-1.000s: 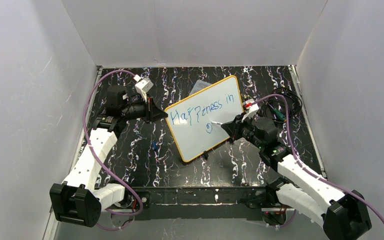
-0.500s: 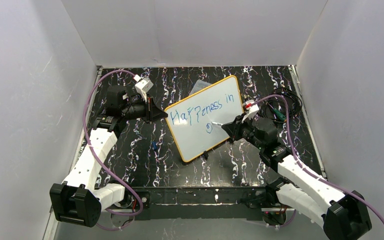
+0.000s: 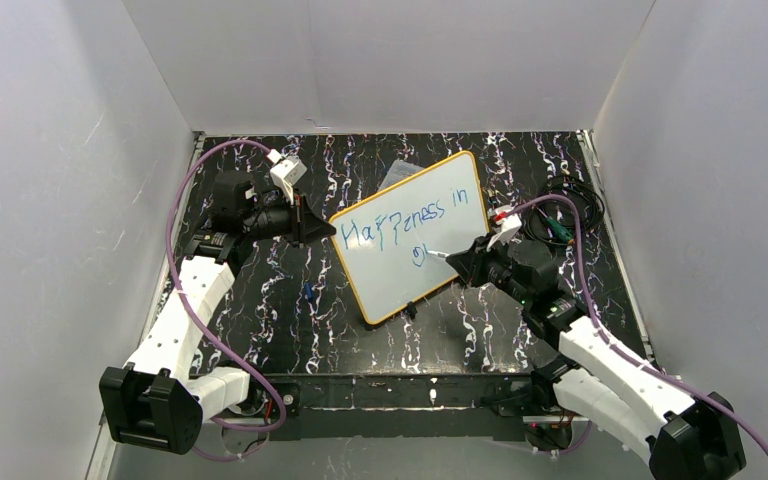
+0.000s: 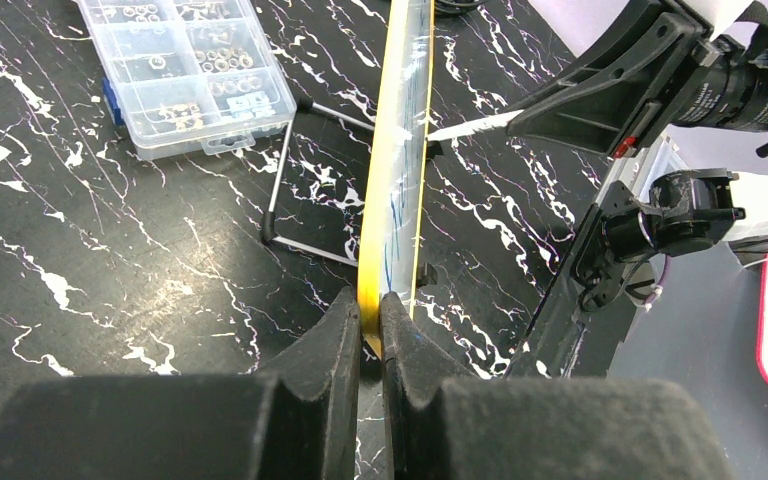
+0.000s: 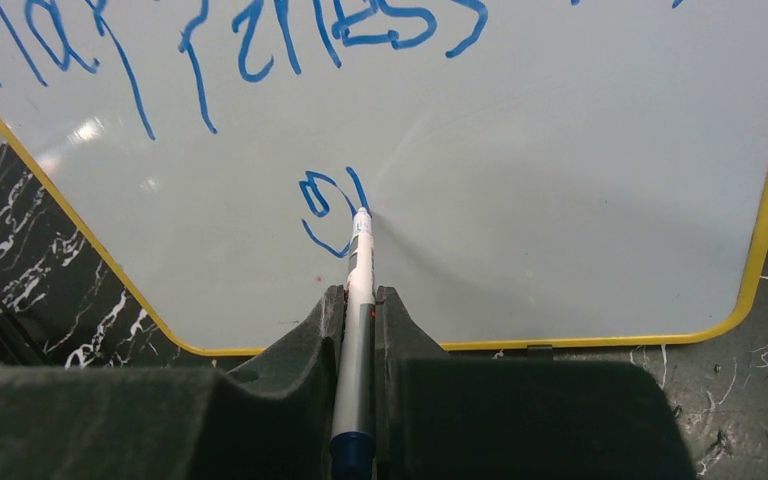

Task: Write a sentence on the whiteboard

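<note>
The whiteboard [image 3: 415, 235] with its yellow frame stands tilted on a wire stand mid-table. It shows edge-on in the left wrist view [image 4: 397, 160] and face-on in the right wrist view [image 5: 560, 180]. Blue lettering [image 3: 405, 222] reads "Happiness in", with "gi" [image 5: 328, 205] starting a second line. My left gripper [image 4: 368, 325] is shut on the board's left edge. My right gripper [image 5: 359, 300] is shut on a white marker [image 5: 357, 290] whose tip touches the board at the "i" stroke.
A clear plastic compartment box [image 4: 185, 70] with small parts lies behind the board. The board's black wire stand [image 4: 290, 200] rests on the black marbled tabletop [image 3: 290, 300]. Black cables [image 3: 570, 205] lie at the right. White walls enclose the table.
My right gripper has shifted slightly right and down with the marker, and an "i" stroke has been added after the "g". The left arm has not moved.
</note>
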{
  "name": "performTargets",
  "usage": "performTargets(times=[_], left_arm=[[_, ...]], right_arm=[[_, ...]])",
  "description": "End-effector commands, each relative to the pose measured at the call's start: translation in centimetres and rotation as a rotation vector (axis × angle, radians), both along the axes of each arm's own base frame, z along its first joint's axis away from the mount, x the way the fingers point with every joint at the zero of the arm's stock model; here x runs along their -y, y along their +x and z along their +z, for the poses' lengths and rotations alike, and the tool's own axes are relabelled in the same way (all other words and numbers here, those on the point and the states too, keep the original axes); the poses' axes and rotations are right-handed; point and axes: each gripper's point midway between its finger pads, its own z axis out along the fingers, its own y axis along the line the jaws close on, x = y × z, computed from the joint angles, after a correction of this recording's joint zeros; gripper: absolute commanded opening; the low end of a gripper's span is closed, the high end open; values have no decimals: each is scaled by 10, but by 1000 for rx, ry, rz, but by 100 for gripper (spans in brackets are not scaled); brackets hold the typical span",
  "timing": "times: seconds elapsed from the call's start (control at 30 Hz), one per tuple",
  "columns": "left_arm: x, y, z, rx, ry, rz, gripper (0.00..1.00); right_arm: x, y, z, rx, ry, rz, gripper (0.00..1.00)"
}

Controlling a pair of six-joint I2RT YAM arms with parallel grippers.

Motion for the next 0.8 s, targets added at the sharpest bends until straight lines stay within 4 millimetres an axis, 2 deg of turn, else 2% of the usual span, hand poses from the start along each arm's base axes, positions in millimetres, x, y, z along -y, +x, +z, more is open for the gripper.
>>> performTargets(times=[0.0,0.33,0.5,0.57,0.77], left_arm=[[5,-9,8,43,-15,-54,0],[5,-8,7,39,-15,-54,0],[5,-8,7,38,-15,-55,0],[5,-8,7,38,-15,-56,0],[5,-8,8,39,-16,-55,0]], right_arm=[[-3,6,48,107,86,-5,1],[-14,20,63,164,111,11,1],[-15,25,55,150,88,1,1],[-14,24,53,149,85,0,1],[-3,15,64,163,83,-20,1]])
